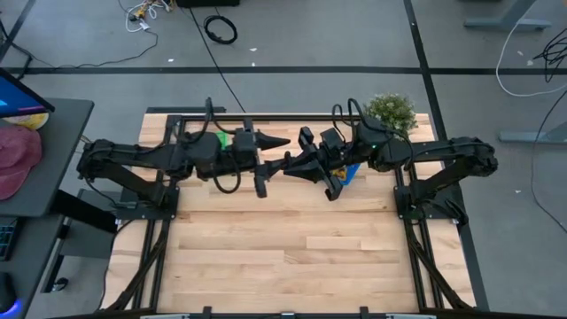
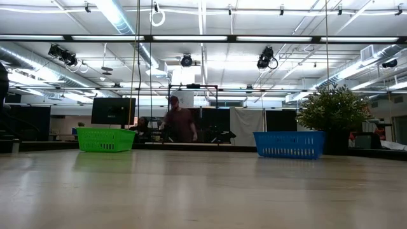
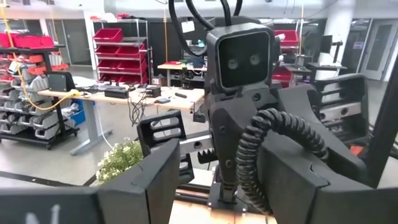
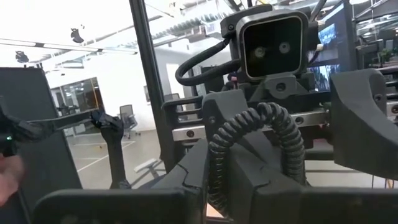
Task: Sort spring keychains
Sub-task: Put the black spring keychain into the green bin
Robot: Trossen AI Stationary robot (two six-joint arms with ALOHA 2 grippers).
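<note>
A spring keychain shows in both wrist views. Both arms are held level, high above the far half of the table, and face each other tip to tip. My left gripper (image 1: 276, 159) is open, with one finger pointing toward the right arm. My right gripper (image 1: 289, 165) is shut, its fingers meeting in a point close to the left gripper's fingers. The black spring keychain shows between them. A green basket (image 2: 105, 138) stands on the table at the far left and a blue basket (image 2: 289, 144) at the far right. From above both are mostly hidden under the arms.
A potted plant (image 2: 331, 111) stands at the table's far right corner, behind the blue basket. The near half of the wooden table (image 1: 283, 257) lies bare. Beyond the far edge a person (image 2: 178, 121) stands in the room.
</note>
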